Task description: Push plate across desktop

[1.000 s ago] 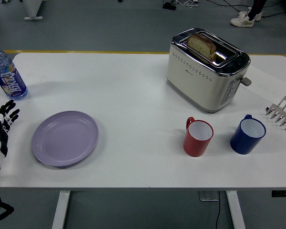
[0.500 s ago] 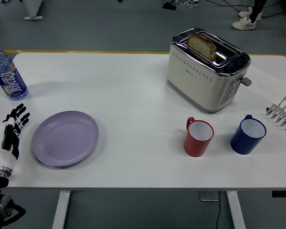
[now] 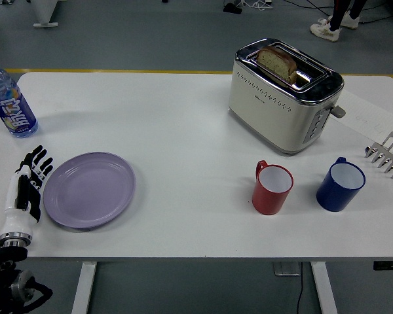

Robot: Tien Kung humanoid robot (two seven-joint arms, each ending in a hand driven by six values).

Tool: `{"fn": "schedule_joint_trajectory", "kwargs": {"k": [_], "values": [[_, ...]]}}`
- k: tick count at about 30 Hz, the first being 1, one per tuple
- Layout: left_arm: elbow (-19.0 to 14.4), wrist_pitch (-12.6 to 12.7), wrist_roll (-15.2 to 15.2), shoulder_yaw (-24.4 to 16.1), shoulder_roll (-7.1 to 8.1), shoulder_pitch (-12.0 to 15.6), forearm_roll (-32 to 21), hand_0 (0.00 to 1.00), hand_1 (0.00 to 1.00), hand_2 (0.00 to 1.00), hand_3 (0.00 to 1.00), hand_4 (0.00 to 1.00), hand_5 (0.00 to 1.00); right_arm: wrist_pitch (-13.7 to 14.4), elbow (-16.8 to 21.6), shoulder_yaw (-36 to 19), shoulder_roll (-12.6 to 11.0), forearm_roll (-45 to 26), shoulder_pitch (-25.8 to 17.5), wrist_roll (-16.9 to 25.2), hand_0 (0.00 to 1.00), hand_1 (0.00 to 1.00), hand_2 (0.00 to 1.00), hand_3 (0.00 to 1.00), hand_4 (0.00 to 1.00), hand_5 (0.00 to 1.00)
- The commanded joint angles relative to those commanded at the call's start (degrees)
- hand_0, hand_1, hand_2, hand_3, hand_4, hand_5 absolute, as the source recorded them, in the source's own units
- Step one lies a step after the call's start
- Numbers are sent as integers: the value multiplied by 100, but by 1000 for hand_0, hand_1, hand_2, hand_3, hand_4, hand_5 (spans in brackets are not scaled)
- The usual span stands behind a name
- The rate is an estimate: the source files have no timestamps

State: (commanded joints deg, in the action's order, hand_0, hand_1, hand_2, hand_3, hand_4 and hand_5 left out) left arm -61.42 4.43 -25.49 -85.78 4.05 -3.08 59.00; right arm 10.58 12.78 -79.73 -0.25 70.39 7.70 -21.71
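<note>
Left hand lay flat on the table at its near left corner, fingers spread and holding nothing, just beside the plate's left rim. That purple plate sat empty, near a bottle. Far right stood a toaster, red mug and blue mug.

On my feed the robot's left five-fingered hand has a white shell along its back and black jointed fingers with small white patches between the segments. Below it I see a silver metal wrist ring with a ridged band. Below the ring comes the black forearm housing, bulky and rounded with curved black parts at its side.
</note>
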Motion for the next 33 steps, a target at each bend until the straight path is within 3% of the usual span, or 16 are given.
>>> {"fn": "schedule_joint_trajectory", "kwargs": {"k": [13, 23, 33], "values": [[15, 19, -68, -32, -302, -34, 7, 842, 869, 918, 872, 542, 998, -15, -9, 39, -12, -11, 18, 29, 635, 589, 680, 719, 423, 487], [-52, 99, -179, 250, -405, -14, -1, 837, 865, 913, 855, 534, 998, -16, 0, 92, -26, -53, 1, 15, 634, 589, 681, 718, 422, 489], [-44, 171, -254, 535, -405, 24, -46, 836, 862, 911, 853, 534, 998, -24, 8, 109, -31, -43, -37, -6, 635, 589, 681, 719, 422, 489]]}}
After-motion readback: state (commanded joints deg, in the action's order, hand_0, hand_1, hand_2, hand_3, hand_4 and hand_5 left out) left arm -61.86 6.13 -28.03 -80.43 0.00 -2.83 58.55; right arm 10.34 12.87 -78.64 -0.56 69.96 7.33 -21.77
